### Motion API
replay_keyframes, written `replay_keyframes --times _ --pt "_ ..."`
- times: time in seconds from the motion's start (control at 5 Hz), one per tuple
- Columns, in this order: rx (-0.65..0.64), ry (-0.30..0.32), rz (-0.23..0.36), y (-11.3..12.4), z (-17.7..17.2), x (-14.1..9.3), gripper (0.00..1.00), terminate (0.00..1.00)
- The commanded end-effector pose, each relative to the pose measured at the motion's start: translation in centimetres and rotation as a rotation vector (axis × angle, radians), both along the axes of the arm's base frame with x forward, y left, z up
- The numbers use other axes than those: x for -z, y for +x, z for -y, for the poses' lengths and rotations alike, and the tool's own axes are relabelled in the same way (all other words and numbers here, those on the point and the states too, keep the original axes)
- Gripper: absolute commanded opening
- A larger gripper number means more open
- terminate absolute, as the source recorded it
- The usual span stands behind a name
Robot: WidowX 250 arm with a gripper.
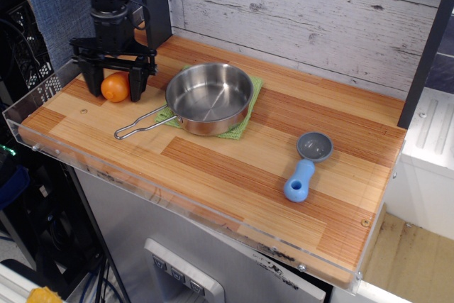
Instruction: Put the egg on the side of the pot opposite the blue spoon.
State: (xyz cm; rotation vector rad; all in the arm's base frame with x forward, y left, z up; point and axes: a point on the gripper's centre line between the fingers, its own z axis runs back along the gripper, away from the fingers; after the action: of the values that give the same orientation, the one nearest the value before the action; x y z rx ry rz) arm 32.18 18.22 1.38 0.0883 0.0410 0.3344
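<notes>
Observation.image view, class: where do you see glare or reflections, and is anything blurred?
In observation.image, the pot shows bright streaky reflections inside its steel bowl; the egg carries a small highlight; the blue spoon looks matte; everything on the table is sharp.

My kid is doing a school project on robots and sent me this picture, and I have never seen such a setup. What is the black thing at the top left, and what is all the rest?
The black thing is a robot arm reaching down from above; its end is a two-fingered claw. There is only one picture, taken by a camera looking down at an angle on a wooden table.

Between the claw's fingers is a small orange egg, low at the table's left end. The fingers stand on either side of it, but I cannot tell whether they grip it.

In the middle, a shiny steel pot with a wire handle sits on a green cloth. To the right lies a spoon with a blue handle and grey bowl. So the egg is on the side of the pot away from the spoon.
</notes>
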Motion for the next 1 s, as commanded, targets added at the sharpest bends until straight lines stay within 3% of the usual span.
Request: replay_keyframes --times 0.0,0.2,0.4,0.6,0.8 --pt "-0.022 0.052 0.280 -1.4 0.1 -11.8 1.00 0.00" --pt "0.019 0.029 0.324 -2.2 1.4 -14.0 1.00 0.00" --pt "0.157 -0.076 0.268 -0.4 4.2 -13.2 1.00 0.00" --pt "0.287 -0.089 0.210 1.3 6.9 -11.9 1.00 0.00" --pt "0.351 -0.096 0.189 1.8 7.9 -11.2 1.00 0.00"
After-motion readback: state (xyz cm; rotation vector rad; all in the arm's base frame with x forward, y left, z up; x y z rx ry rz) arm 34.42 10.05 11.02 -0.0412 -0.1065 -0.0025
